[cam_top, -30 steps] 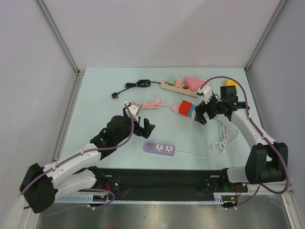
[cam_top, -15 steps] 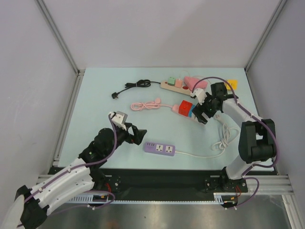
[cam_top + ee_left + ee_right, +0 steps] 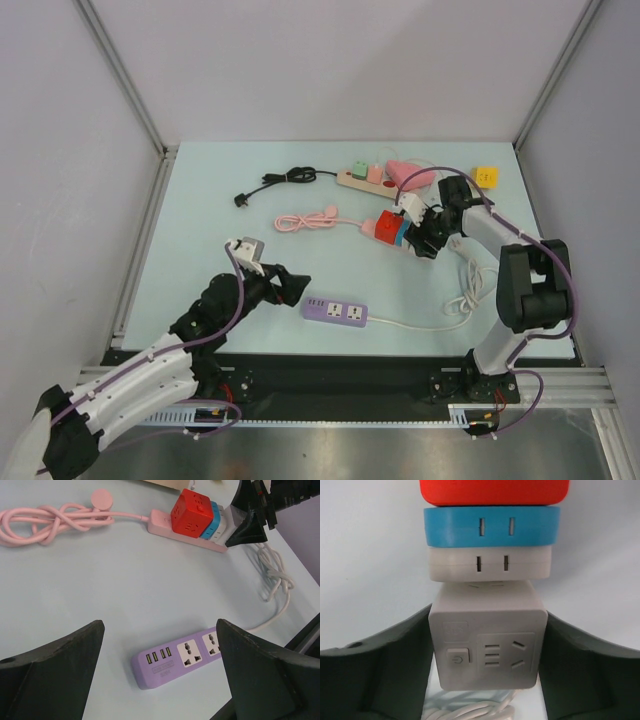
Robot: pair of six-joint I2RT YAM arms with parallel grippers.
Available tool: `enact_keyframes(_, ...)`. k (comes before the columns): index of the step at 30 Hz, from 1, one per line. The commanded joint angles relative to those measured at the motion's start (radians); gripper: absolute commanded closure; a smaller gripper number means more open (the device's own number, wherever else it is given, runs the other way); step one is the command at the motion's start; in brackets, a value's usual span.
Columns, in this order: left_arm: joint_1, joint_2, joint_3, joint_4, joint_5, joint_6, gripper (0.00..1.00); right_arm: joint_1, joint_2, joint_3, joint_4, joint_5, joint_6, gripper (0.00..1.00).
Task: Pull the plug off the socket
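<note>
A pink power strip [image 3: 161, 521] lies on the table with a red cube [image 3: 193, 511], a blue adaptor [image 3: 214, 520] and a white adaptor [image 3: 490, 564] side by side on it. At the near end of that row sits a white cube plug [image 3: 487, 645] with a power button, and the purple power strip's white cable [image 3: 273, 575] is coiled beside it. My right gripper [image 3: 487, 619] is closing on this cube, one finger on each side. My left gripper [image 3: 159, 626] hangs open above the purple power strip [image 3: 180, 657], holding nothing.
A beige power strip [image 3: 362, 180] with small plugs and a pink object [image 3: 412, 176] lies at the back. A black cable [image 3: 280, 181] is at the back left, a bundled pink cable [image 3: 308, 219] mid-table, and a yellow block [image 3: 485, 176] at the back right.
My right gripper has moved onto the white cube and its fingers are closing in on the cube's sides. My left arm drew back toward the near left.
</note>
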Motion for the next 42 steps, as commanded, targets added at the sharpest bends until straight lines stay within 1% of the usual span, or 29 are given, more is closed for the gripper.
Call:
enact_keyframes(1,-0.005,0.009,-0.017,0.101,0.027,-0.071,0.01,0.006,0.026,0.039,-0.028,-0.028,-0.029,0.41)
enact_keyframes(2,-0.005,0.014,-0.018,0.107,0.030,-0.076,0.00,0.006,0.029,0.047,-0.032,-0.026,-0.021,0.54)
enact_keyframes(3,-0.005,0.024,-0.023,0.121,0.033,-0.094,0.00,0.008,0.023,0.053,-0.032,-0.025,-0.003,0.75)
enact_keyframes(4,-0.005,0.029,-0.023,0.129,0.030,-0.110,0.00,0.008,0.020,0.054,-0.032,-0.026,0.005,0.83)
enact_keyframes(7,-0.003,0.059,-0.021,0.146,0.017,-0.171,0.00,0.015,-0.026,0.061,-0.054,-0.054,0.015,1.00)
enact_keyframes(12,0.017,0.148,0.000,0.256,0.079,-0.231,0.00,0.058,-0.125,0.028,-0.074,-0.128,0.020,1.00)
enact_keyframes(13,0.022,0.194,0.006,0.273,0.084,-0.243,0.00,0.066,-0.141,0.013,-0.066,-0.135,0.040,1.00)
enact_keyframes(14,0.026,0.216,0.014,0.305,0.137,-0.256,0.00,0.071,-0.150,0.005,-0.059,-0.160,0.046,1.00)
enact_keyframes(15,0.038,0.243,0.029,0.319,0.154,-0.278,0.01,0.080,-0.170,0.002,-0.057,-0.173,0.054,1.00)
enact_keyframes(19,0.064,0.363,0.065,0.400,0.240,-0.340,0.00,0.095,-0.202,-0.007,-0.040,-0.241,0.121,1.00)
enact_keyframes(20,0.069,0.409,0.071,0.435,0.250,-0.352,0.00,0.097,-0.202,-0.002,-0.040,-0.268,0.155,1.00)
enact_keyframes(24,0.083,0.512,0.108,0.504,0.279,-0.435,0.00,0.095,-0.196,0.002,-0.040,-0.335,0.233,1.00)
enact_keyframes(29,0.098,0.599,0.137,0.552,0.221,-0.548,0.00,0.092,-0.216,-0.018,0.000,-0.430,0.327,1.00)
enact_keyframes(34,0.098,0.708,0.190,0.574,0.155,-0.673,0.00,0.089,-0.227,-0.038,0.037,-0.474,0.393,1.00)
enact_keyframes(39,0.098,0.803,0.270,0.519,0.106,-0.769,0.00,0.066,-0.234,-0.054,0.060,-0.534,0.439,1.00)
enact_keyframes(42,0.098,0.846,0.321,0.430,0.047,-0.821,0.00,0.046,-0.241,-0.068,0.076,-0.565,0.465,1.00)
